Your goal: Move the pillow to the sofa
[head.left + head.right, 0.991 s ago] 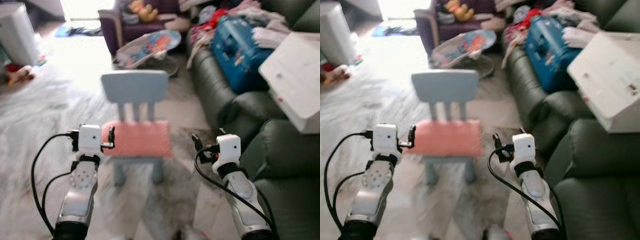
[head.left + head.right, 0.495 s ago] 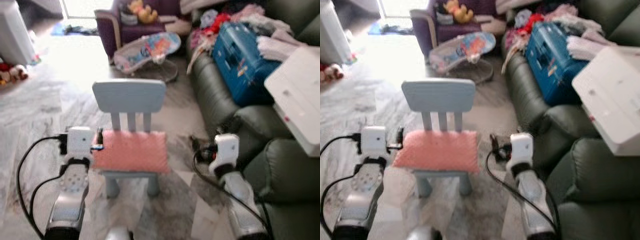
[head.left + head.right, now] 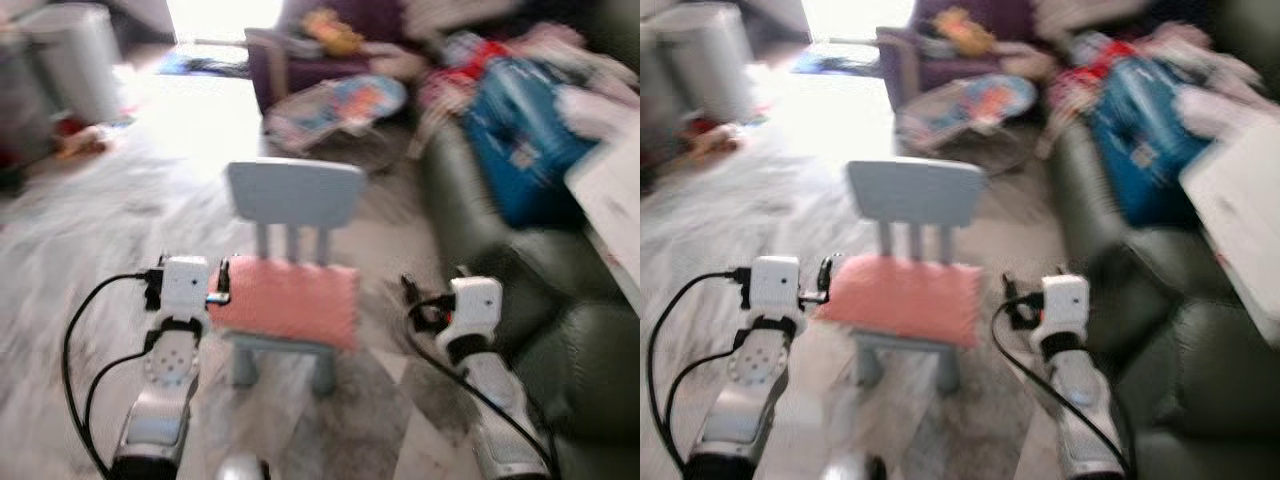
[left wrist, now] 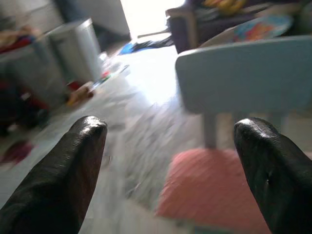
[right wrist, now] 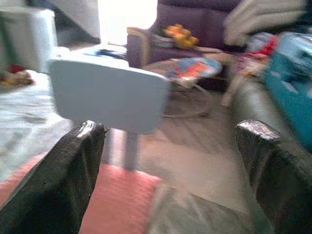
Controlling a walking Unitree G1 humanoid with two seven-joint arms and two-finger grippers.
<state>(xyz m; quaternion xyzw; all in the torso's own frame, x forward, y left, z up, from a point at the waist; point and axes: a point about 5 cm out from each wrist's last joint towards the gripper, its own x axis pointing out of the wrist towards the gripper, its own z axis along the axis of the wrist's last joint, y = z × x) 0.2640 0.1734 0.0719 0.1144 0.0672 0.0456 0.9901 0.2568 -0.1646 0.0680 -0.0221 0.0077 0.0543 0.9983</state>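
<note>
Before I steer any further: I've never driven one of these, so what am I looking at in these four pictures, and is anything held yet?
You are seeing through a walking humanoid robot. The two wide pictures come from its head, looking forward and down; they are blurred. The silver arms at the bottom are its own: the left gripper and the right gripper, each reaching toward one side of a small blue chair. The pink pillow lies on the chair's seat. The dark sofa stands on the robot's right, piled with clothes and a blue case. The other two pictures come from the wrists, looking out between each gripper's black fingers. Both sets of jaws stand open; nothing is held.
</note>
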